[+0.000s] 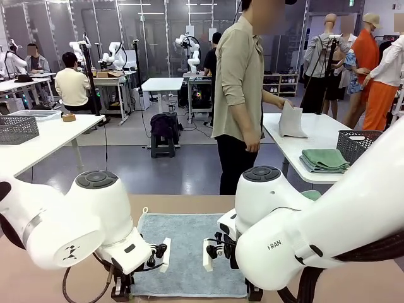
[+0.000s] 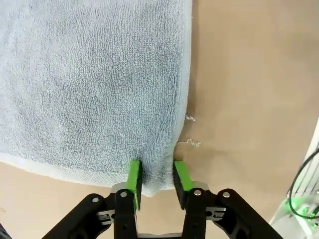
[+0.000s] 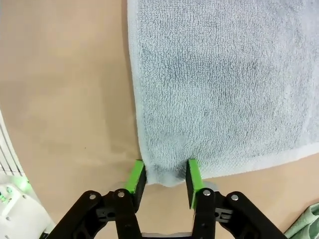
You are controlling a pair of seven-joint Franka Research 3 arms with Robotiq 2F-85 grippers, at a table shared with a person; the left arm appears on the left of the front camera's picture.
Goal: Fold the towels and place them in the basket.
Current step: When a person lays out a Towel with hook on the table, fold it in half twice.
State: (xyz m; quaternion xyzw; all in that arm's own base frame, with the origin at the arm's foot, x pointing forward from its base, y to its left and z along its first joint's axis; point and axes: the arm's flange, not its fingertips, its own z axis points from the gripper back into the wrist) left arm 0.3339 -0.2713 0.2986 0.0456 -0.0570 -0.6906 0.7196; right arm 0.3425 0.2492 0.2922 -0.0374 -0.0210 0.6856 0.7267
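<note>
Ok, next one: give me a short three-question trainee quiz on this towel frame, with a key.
1. True or false: the blue towel already lies in the basket.
2. What is between the left gripper's pads? A) a corner of the blue towel B) the basket's rim C) nothing
3. What colour are the folded towels beside the basket?

Key: 1 false, it lies spread on the table in front of the arms; 2 A; 3 green.
</note>
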